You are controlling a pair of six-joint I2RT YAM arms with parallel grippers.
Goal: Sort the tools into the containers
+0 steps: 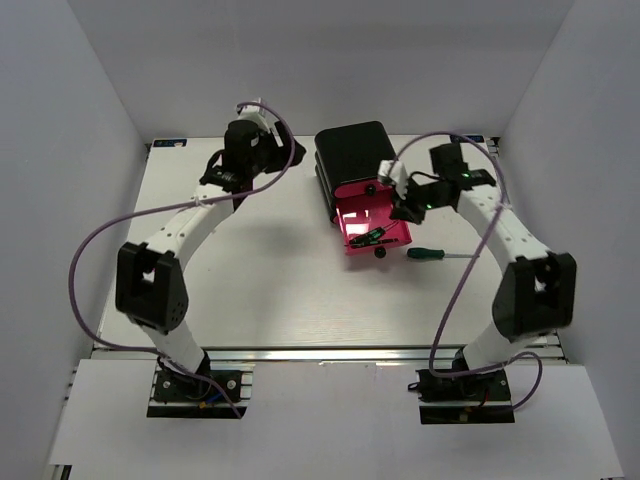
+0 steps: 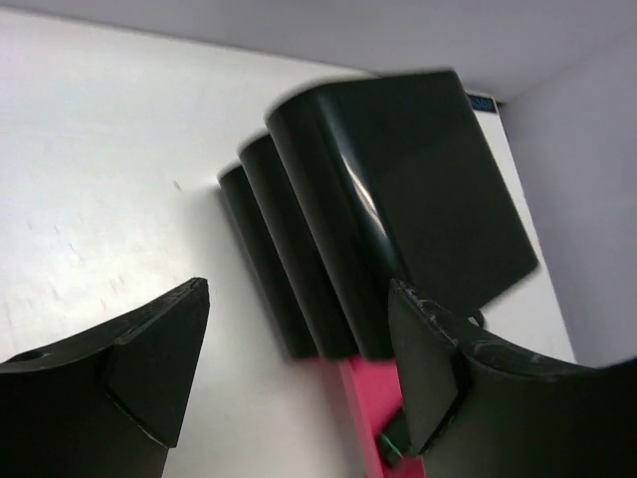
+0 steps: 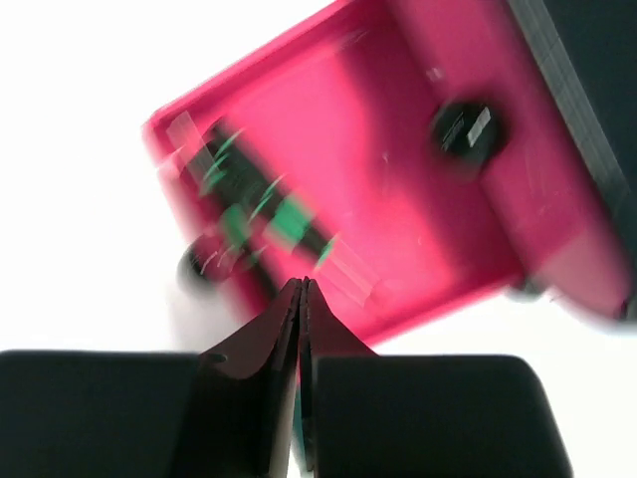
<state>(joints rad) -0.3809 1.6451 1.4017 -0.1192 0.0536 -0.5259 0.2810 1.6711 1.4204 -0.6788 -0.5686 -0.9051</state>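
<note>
The containers are a black rounded box (image 1: 352, 155) of pink drawers. One pink drawer (image 1: 388, 212) is pulled out toward me, and thin black-and-green screwdrivers (image 1: 366, 238) lie in it. A larger green-handled screwdriver (image 1: 425, 254) lies on the table to the right of the drawer's front. My right gripper (image 1: 402, 212) hangs over the drawer's right edge. In the right wrist view it (image 3: 302, 285) is shut with nothing in it, above the blurred screwdrivers (image 3: 257, 204). My left gripper (image 2: 299, 291) stands open on the left of the box (image 2: 398, 189), holding nothing.
A closed drawer's round black knob (image 3: 466, 129) shows above the open drawer (image 3: 428, 219). The open drawer's own knob (image 1: 381, 253) points toward me. White walls enclose the table on the left, right and back. Purple cables loop from both arms.
</note>
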